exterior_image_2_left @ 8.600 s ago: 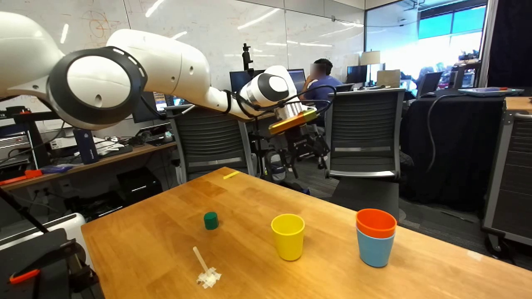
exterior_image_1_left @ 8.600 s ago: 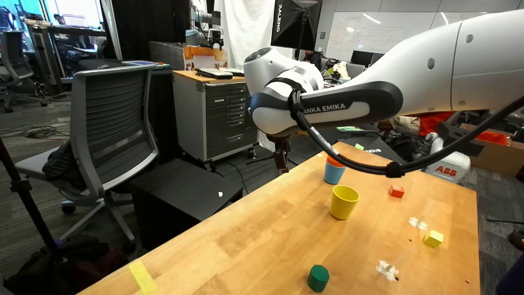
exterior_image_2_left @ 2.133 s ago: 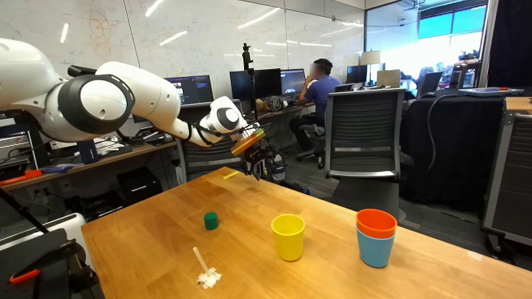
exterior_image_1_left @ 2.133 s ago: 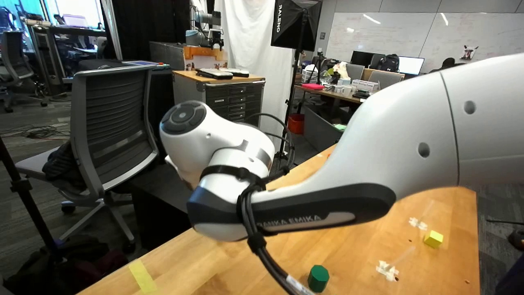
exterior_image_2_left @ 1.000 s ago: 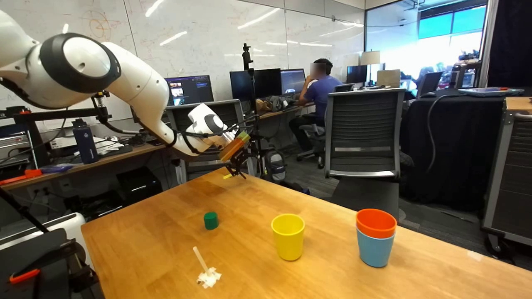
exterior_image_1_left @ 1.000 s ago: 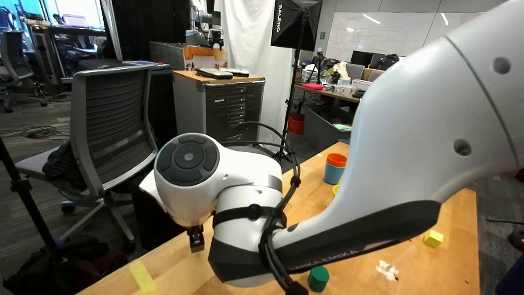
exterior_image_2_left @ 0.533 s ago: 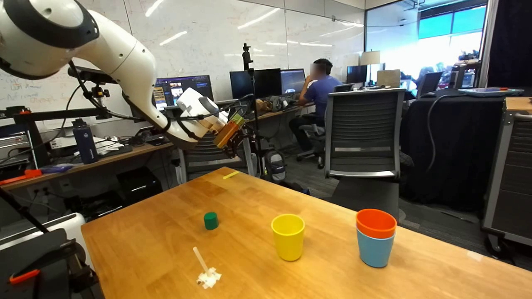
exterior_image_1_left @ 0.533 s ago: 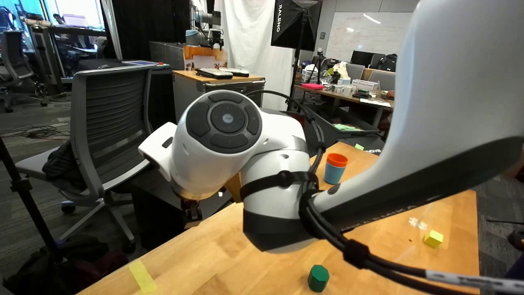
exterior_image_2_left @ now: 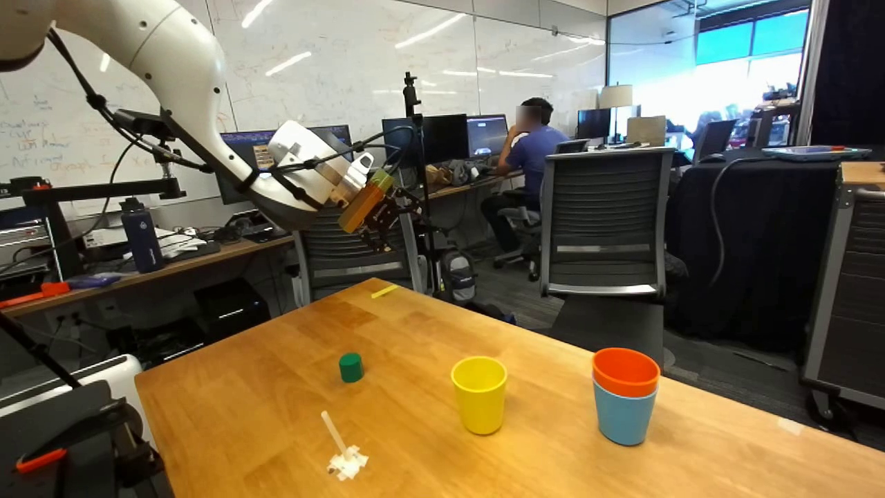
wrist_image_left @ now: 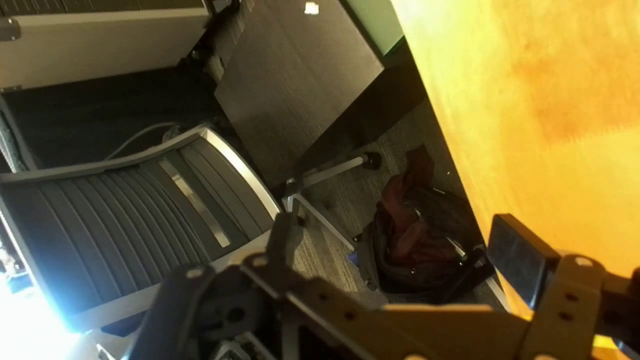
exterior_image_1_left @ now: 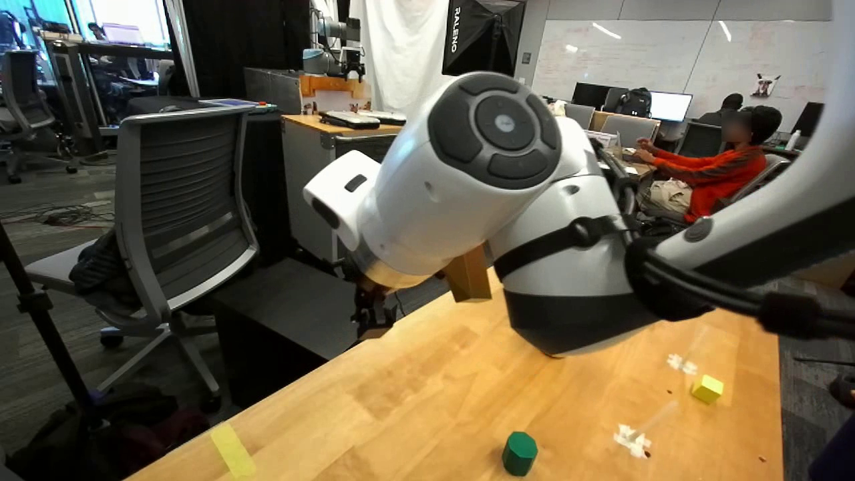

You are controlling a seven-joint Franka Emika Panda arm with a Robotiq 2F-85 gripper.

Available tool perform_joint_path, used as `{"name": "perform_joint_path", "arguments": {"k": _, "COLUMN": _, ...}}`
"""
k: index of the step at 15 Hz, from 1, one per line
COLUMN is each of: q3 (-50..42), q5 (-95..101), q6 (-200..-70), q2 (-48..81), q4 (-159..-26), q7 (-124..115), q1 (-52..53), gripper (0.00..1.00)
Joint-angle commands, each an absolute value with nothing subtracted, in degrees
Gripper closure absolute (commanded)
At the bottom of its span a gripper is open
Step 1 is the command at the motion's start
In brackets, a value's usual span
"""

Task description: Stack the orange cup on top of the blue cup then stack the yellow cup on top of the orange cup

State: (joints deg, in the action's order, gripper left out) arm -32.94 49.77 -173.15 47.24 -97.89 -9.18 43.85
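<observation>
Noted arm sloped down from the upper left in an exterior view, bent sharply at the wrist. Observed claw carried below the wrist, angled downward in both exterior views. Checked jaws in the wrist view; found set wide apart, with dark fingers to either side of the gap.

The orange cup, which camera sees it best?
An exterior view: the orange cup shows its rim and inside there, nested in the blue cup with nothing in front. Where the arm blocks an exterior view, the cup can't be seen. The wrist view shows none of it.
</observation>
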Motion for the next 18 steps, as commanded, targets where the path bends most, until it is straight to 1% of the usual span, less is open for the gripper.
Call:
{"name": "perform_joint_path", "arguments": {"k": 1, "q3": -37.92, "q5": 53.58, "q6": -174.5, "q2": 39.01, "q4": -112.22, "q7": -15.53, "q1": 48.43, "gripper": 0.0}}
{"name": "perform_joint_path", "arguments": {"k": 4, "q3": -40.33, "q5": 53.53, "q6": -174.15, "q2": 35.93, "q4": -121.87, "q7": -17.81, "q1": 48.93, "gripper": 0.0}}
{"name": "perform_joint_path", "arguments": {"k": 6, "q3": -41.48, "q5": 53.4, "q6": -176.26, "q2": 34.8, "q4": -127.87, "q7": -18.31, "q1": 47.5, "gripper": 0.0}}
{"name": "perform_joint_path", "arguments": {"k": 8, "q3": -44.55, "q5": 54.14, "q6": -179.21, "q2": 34.89, "q4": -132.66, "q7": -19.18, "q1": 47.03, "gripper": 0.0}}
{"name": "perform_joint_path", "arguments": {"k": 11, "q3": -48.59, "q5": 54.26, "q6": -182.28, "q2": 34.66, "q4": -135.78, "q7": -17.97, "q1": 46.57, "gripper": 0.0}}
{"name": "perform_joint_path", "arguments": {"k": 14, "q3": -54.78, "q5": 55.52, "q6": -180.92, "q2": 30.1, "q4": -136.95, "q7": -16.26, "q1": 49.52, "gripper": 0.0}}
{"name": "perform_joint_path", "arguments": {"k": 15, "q3": -55.21, "q5": 55.53, "q6": -180.34, "q2": 29.33, "q4": -136.54, "q7": -15.89, "q1": 49.51, "gripper": 0.0}}
{"name": "perform_joint_path", "arguments": {"k": 17, "q3": -49.56, "q5": 53.87, "q6": -179.32, "q2": 27.96, "q4": -135.47, "q7": -12.84, "q1": 44.19, "gripper": 0.0}}
{"name": "perform_joint_path", "arguments": {"k": 18, "q3": -48.05, "q5": 53.17, "q6": -179.28, "q2": 28.55, "q4": -135.15, "q7": -12.57, "q1": 43.18, "gripper": 0.0}}
